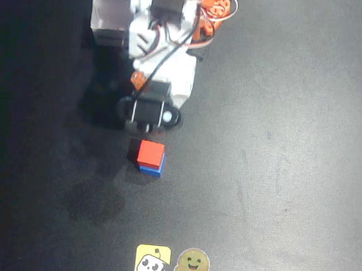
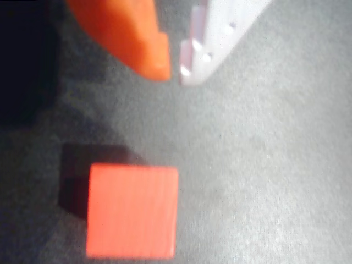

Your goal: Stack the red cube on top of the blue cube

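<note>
Red cube (image 2: 132,212), resting atop blue cube (image 1: 151,168): probably light, rigid, matte; grip on opposite flat sides; gripper (image 2: 173,69) empty, fingertips nearly together, clear of it in blurred wrist view.

A hobby robotics bench, we think.

We see a plain black desk (image 1: 281,150), a white-and-orange printed arm (image 1: 166,52) with loose wiring at 12 o'clock, and two cartoon stickers (image 1: 173,263) at 6 o'clock.
</note>
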